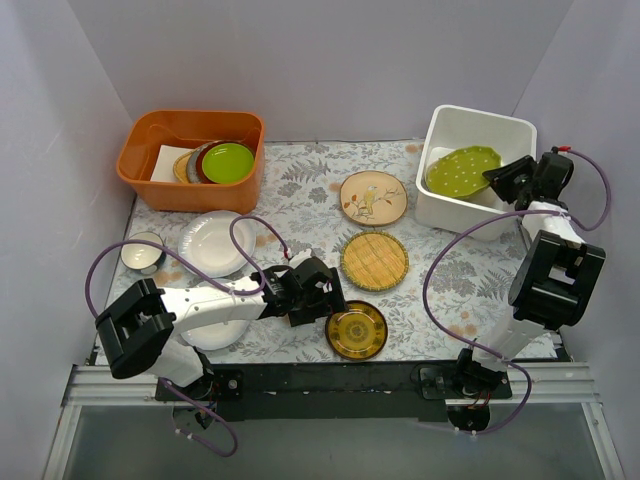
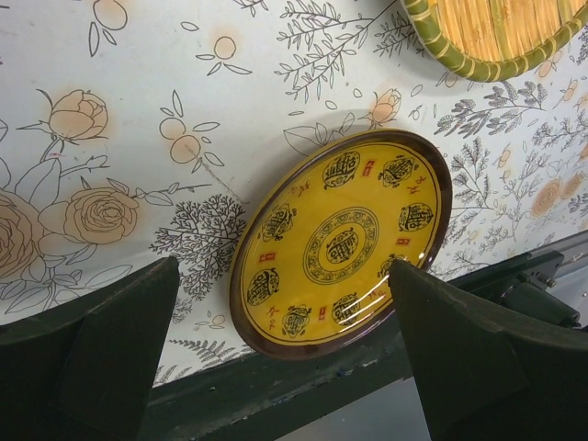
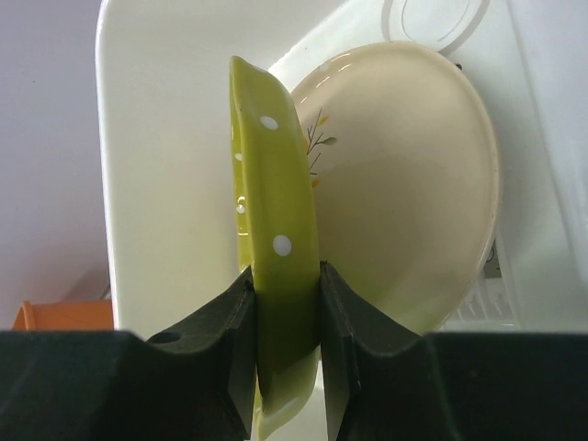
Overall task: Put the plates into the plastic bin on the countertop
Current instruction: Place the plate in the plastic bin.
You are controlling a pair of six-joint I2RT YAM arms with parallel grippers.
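My right gripper [image 1: 497,177] is shut on the rim of the dotted lime-green plate [image 1: 461,170], held tilted inside the white plastic bin [image 1: 478,121]. In the right wrist view the gripper [image 3: 287,303] pinches this plate [image 3: 271,197] edge-on, with a cream sprig plate [image 3: 404,184] lying in the bin [image 3: 165,138] behind it. My left gripper [image 1: 325,305] is open, beside the amber patterned plate [image 1: 356,330] on the countertop [image 1: 450,270]. In the left wrist view the amber plate [image 2: 342,241] lies between and ahead of the wide-open fingers [image 2: 478,358]. The yellow woven-look plate [image 1: 374,260], tan bird plate [image 1: 373,197] and white plates [image 1: 216,243] lie on the countertop.
An orange tub [image 1: 190,130] at the back left holds stacked plates with a plain lime-green one [image 1: 228,162] on top. A small white dark-rimmed bowl [image 1: 142,253] sits at the left. The amber plate lies close to the table's black front edge [image 2: 303,386]. Purple cables loop over both arms.
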